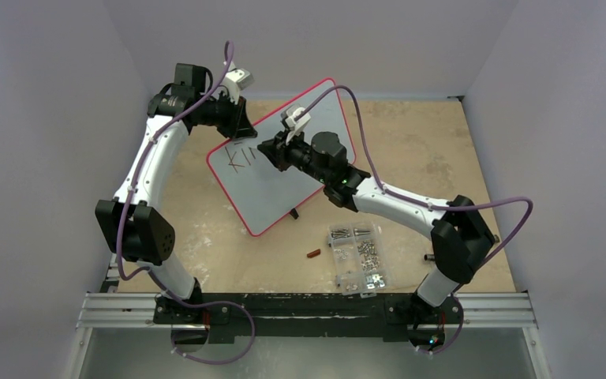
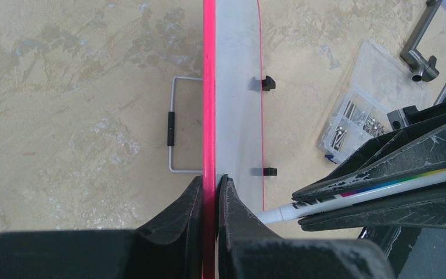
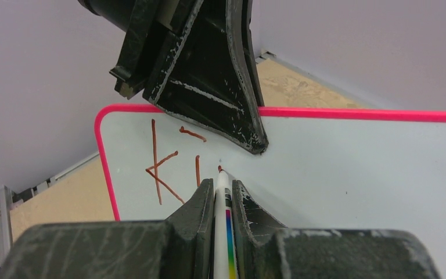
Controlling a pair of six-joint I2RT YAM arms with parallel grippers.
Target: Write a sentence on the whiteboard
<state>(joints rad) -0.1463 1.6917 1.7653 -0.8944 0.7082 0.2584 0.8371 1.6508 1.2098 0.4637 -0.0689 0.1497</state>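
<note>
The whiteboard (image 1: 284, 185) with a pink-red rim (image 2: 209, 87) stands tilted above the table. My left gripper (image 2: 211, 180) is shut on its upper rim, near the top left corner (image 1: 237, 118). My right gripper (image 3: 223, 185) is shut on a white marker (image 3: 222, 195) with a rainbow stripe, also seen in the left wrist view (image 2: 348, 197). The marker tip touches the board (image 3: 354, 168) just right of the writing. Of the sentence (image 3: 168, 165), red-brown strokes reading "K I I", with a short dash above, show in the board's upper left (image 1: 241, 160).
A clear compartmented screw box (image 1: 357, 257) lies near the front, below the board. A small red-brown cap (image 1: 312, 253) lies left of it. A wire stand (image 2: 174, 125) juts from the board's back. Black clip feet (image 2: 269, 83) sit on the lower rim. Grey walls close three sides.
</note>
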